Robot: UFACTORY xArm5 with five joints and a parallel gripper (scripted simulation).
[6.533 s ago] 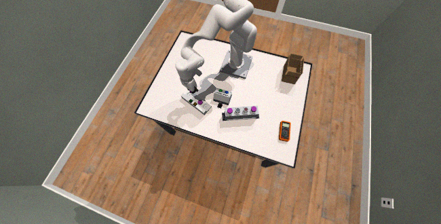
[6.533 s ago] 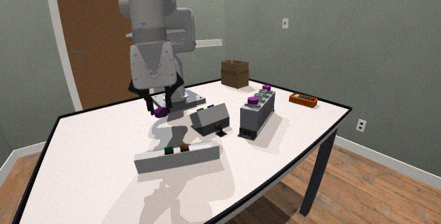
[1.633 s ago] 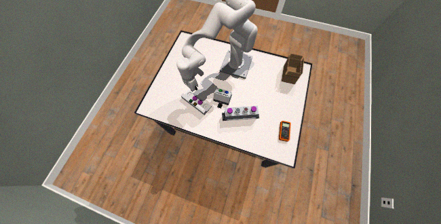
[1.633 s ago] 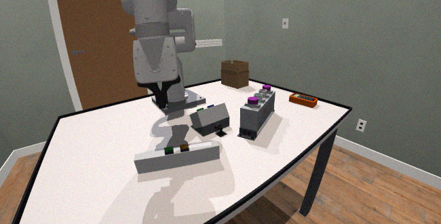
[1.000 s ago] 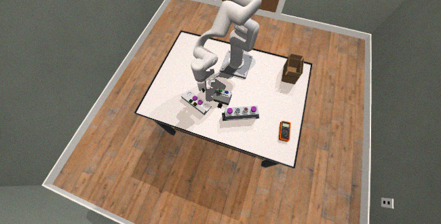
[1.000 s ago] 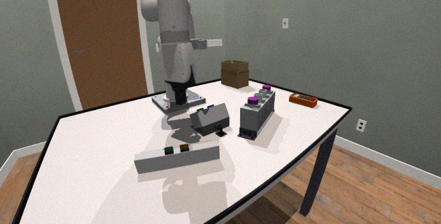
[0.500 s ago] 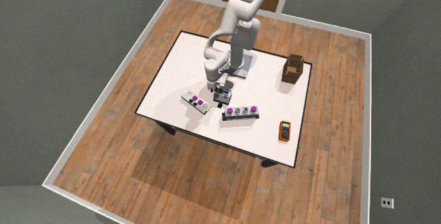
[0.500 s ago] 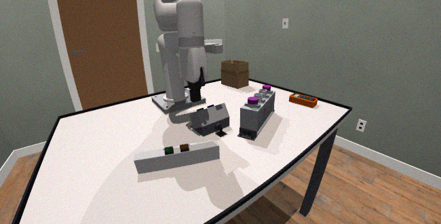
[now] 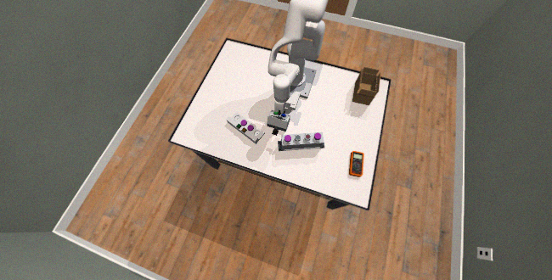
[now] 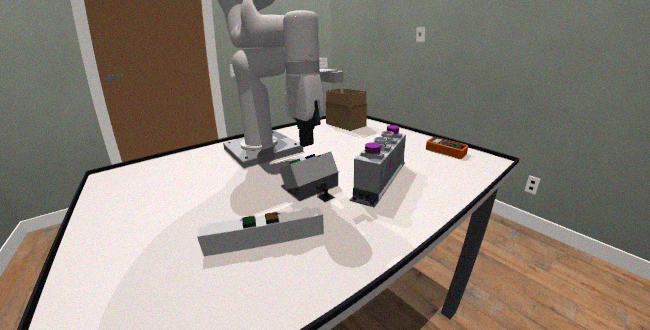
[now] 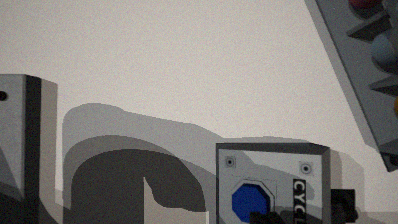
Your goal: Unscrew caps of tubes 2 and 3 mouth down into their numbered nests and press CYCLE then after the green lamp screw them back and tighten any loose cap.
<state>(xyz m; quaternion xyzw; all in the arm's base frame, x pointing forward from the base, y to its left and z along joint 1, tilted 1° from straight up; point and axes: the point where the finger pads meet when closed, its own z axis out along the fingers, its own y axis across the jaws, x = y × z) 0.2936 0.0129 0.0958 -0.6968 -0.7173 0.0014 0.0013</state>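
The cap tray holds two purple caps in its two middle nests, and its outer nests are empty. The decapping station has purple caps on its two end tubes, and the two middle tubes are open. The key housing lies between them. My gripper is shut and empty, pointing down just above the blue CYCLE key. The green READY key is beside it. The tray's lamps look dark.
A cardboard box stands at the back of the table. An orange multimeter lies beyond the decapping station near the table's edge. The arm's base plate is behind the key housing.
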